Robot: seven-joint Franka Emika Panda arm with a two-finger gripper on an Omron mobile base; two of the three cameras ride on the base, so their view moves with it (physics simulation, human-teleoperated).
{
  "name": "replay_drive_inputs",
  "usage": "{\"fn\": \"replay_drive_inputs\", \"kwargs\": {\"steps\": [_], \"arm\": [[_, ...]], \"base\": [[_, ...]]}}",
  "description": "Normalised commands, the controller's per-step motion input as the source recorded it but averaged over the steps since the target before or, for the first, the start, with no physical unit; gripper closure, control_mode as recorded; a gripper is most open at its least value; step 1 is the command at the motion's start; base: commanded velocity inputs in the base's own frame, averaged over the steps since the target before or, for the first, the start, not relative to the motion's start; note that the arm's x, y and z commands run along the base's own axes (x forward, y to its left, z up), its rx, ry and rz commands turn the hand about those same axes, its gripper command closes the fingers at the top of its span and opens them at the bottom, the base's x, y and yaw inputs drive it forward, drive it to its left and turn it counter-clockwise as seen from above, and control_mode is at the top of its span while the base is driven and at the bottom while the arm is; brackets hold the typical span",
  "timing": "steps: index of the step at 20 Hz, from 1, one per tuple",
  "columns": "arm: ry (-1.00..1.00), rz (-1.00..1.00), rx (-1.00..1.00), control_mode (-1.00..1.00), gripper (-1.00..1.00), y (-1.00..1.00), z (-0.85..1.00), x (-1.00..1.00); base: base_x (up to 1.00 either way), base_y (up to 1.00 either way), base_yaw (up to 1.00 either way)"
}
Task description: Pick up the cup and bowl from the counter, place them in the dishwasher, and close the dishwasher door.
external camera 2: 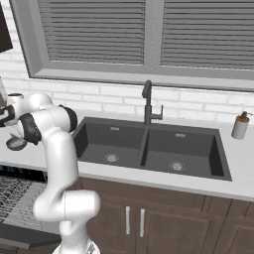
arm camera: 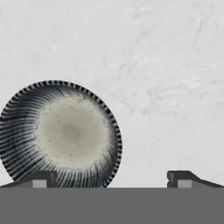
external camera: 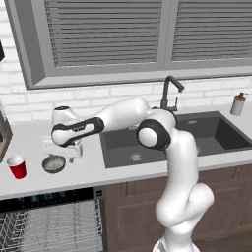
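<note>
At the left side of the left base view, the white arm bends over the long light grey-white counter (external camera: pixel 88 170), and its two-finger gripper (external camera: pixel 59 156) hangs just above the small shallow round grey bowl (external camera: pixel 53 164). Left of the bowl in the same picture, close to it but apart, stands upright the small red tapered plastic cup (external camera: pixel 17 166) with a white inside. Below the counter edge, in the lower left corner, the dishwasher (external camera: pixel 49 221) shows its black strip with teal lights and its grey-white wire racks.

Seen from the hand view, the bowl (arm camera: pixel 59 133) lies in the lower left of the frame, with dark ribbed walls and a speckled greenish-grey bottom. The gripper (arm camera: pixel 109 179) has its jaws spread wide and holds nothing: the left tip stands in front of the bowl's near rim, the right tip over bare counter.

Toward the right of the left base view are the dark double sink (external camera: pixel 172 140) with a black faucet (external camera: pixel 170 93), and a light grey soap bottle (external camera: pixel 238 104).
</note>
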Motion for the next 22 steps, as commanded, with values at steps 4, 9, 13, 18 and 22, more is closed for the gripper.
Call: {"fn": "replay_drive_inputs", "kwargs": {"steps": [4,9,13,18,22], "arm": [[0.01,0.0,0.0,-1.0,-1.0,0.01,-0.26,0.0],[0.03,0.0,-0.01,-1.0,-1.0,0.05,-0.36,0.0],[0.04,0.0,-0.04,-1.0,-1.0,0.09,-0.34,0.0],[0.0,0.0,0.0,-1.0,-1.0,0.01,-0.05,0.0],[0.0,0.0,0.0,-1.0,1.0,0.0,0.0,0.0]], "base": [[0.0,0.0,0.0],[0.0,0.0,0.0],[0.0,0.0,0.0],[0.0,0.0,0.0],[0.0,0.0,0.0]]}}
